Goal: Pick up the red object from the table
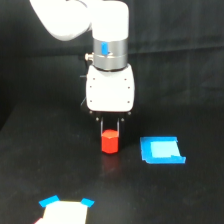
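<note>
The red object [109, 142] is a small red-orange faceted block standing upright on or just above the black table [45, 150], near the middle of the exterior view. My gripper [110, 127], under the white body [110, 91], hangs straight down over it. Its two dark fingers [102, 125] stand against the block's upper sides, one on each side, shut on it. I cannot tell whether the block's base still touches the table.
A flat blue square piece [161, 150] lies on the table just to the exterior view's right of the block. A white thing with blue corners [65, 209] sits at the bottom edge, to the exterior view's left.
</note>
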You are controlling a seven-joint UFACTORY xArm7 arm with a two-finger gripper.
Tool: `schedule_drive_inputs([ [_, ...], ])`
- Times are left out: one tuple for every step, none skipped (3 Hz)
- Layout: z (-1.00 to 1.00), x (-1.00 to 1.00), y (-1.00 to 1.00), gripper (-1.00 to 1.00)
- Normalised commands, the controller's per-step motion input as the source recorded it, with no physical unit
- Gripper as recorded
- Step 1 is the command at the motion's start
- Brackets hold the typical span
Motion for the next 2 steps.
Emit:
schedule_drive_inputs([
  [-0.52, 1.00, 0.87, 0.98],
  [-1.00, -0.86, -1.00, 1.00],
])
